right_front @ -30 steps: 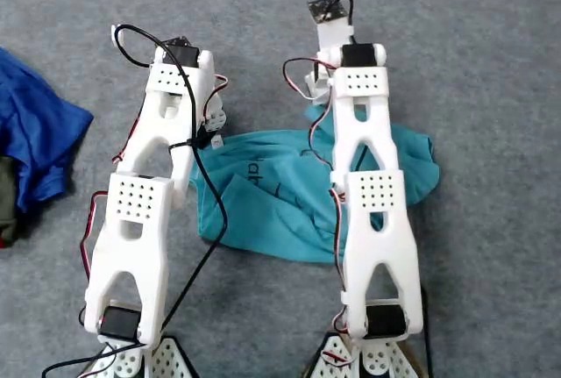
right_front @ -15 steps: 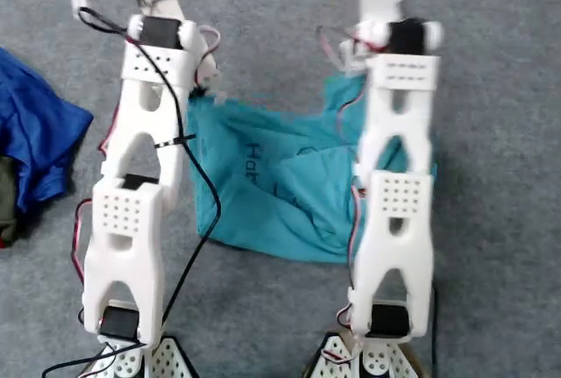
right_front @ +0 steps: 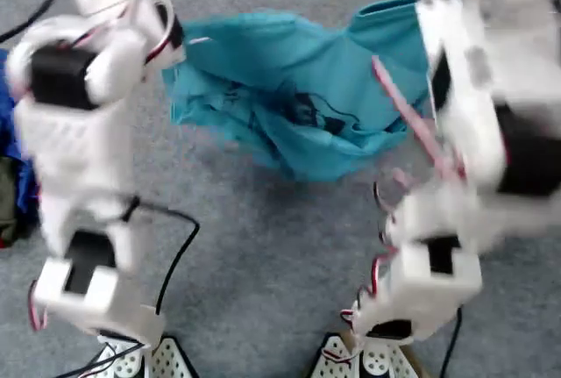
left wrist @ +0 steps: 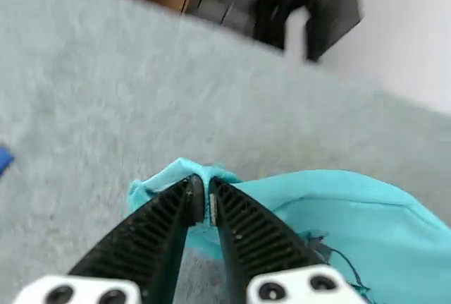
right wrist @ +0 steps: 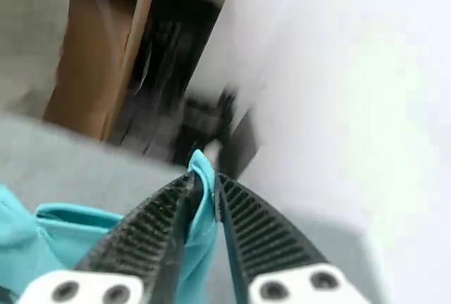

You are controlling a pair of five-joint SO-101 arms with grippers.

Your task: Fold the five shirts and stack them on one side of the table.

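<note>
Here: teal shirt [right_front: 289, 71], dark print [right_front: 307, 113] unreadable.

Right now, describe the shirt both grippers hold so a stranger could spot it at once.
Far across the grey table, the left gripper and right gripper pinch the teal shirt between them. Unlike the blue shirt at the table's edge, it is spread wide and bears a dark print.

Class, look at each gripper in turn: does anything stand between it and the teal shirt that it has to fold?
Nothing visible does. The left gripper is shut on a bunched edge of the teal shirt. The right gripper is shut on another edge, cloth directly in its jaws.
</note>
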